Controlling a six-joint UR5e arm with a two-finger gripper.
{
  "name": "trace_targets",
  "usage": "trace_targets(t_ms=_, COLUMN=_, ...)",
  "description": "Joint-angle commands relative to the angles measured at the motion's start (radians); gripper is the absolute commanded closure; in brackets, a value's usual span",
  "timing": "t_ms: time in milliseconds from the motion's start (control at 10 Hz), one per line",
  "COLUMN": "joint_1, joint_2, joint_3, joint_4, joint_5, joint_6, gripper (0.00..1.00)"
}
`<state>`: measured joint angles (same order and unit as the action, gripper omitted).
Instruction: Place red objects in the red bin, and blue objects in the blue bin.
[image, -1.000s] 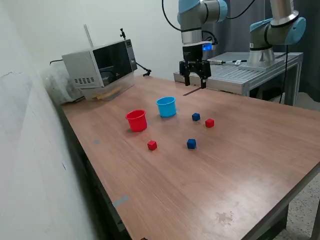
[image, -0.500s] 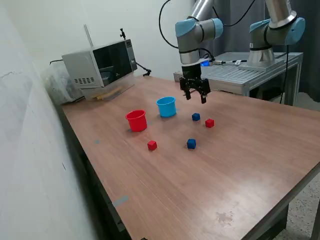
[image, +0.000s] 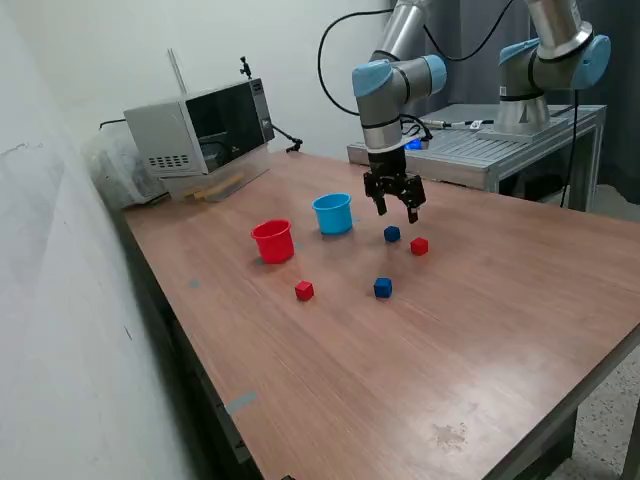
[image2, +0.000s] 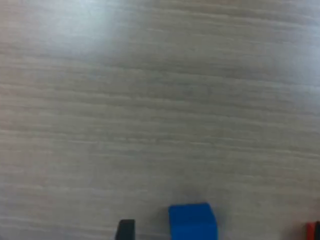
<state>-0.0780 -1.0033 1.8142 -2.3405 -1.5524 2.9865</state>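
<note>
So the gripper (image: 396, 209) is hanging above the wooden table (image: 480, 330) with its fingers spread apart, nothing between them. It sits right over the far blue cube (image: 392, 234), not touching it.

Taking that blue cube as the clock center in the exterior view: the blue cup (image: 332, 213) is at about 10 o'clock, close by, standing upright. The red cup (image: 272, 241) is out around 9 o'clock, just past the blue one, also upright. One red cube (image: 419, 246) is just beside it at roughly 4 o'clock. The second blue cube (image: 382, 288) is down at 6 o'clock, a bit further off, and the other red cube (image: 304, 291) is around 8 o'clock, near the front of the red cup. All four cubes are loose on the table, none in a cup as far as I can see.

Wrist view is pretty blurry, mostly wood grain, but you can make out the blue cube (image2: 192, 221) at the frame edge, a dark fingertip (image2: 125, 229) beside it, and a sliver of red (image2: 314, 231) at the corner.

A microwave (image: 200, 132) sits at the back of the table.
</note>
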Motion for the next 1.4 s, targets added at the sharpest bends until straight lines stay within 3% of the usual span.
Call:
trace_targets(t_ms=0, joint_1=-0.002, joint_2=0.035, joint_3=-0.009, joint_4=-0.019, joint_5=0.0, joint_6=-0.001, gripper=0.0)
trace_targets(t_ms=300, joint_1=-0.011, joint_2=0.061, joint_3=-0.018, joint_4=-0.025, joint_5=0.0, joint_6=-0.001, gripper=0.0)
trace_targets(t_ms=400, joint_1=-0.011, joint_2=0.069, joint_3=-0.021, joint_4=-0.026, joint_5=0.0, joint_6=-0.001, gripper=1.0)
trace_targets(t_ms=500, joint_1=-0.009, joint_2=0.071, joint_3=-0.021, joint_4=-0.057, joint_5=-0.008, joint_6=-0.001, gripper=1.0)
trace_targets(t_ms=600, joint_1=-0.009, joint_2=0.071, joint_3=-0.021, joint_4=-0.077, joint_5=-0.056, joint_6=0.0, gripper=1.0)
trace_targets(t_ms=700, joint_1=-0.011, joint_2=0.068, joint_3=-0.022, joint_4=-0.083, joint_5=-0.063, joint_6=-0.001, gripper=1.0)
trace_targets(t_ms=900, joint_1=-0.011, joint_2=0.036, joint_3=-0.022, joint_4=-0.092, joint_5=-0.061, joint_6=-0.001, gripper=1.0)
trace_targets(t_ms=1300, joint_1=-0.092, joint_2=-0.128, joint_3=-0.022, joint_4=-0.083, joint_5=-0.055, joint_6=0.006, gripper=1.0)
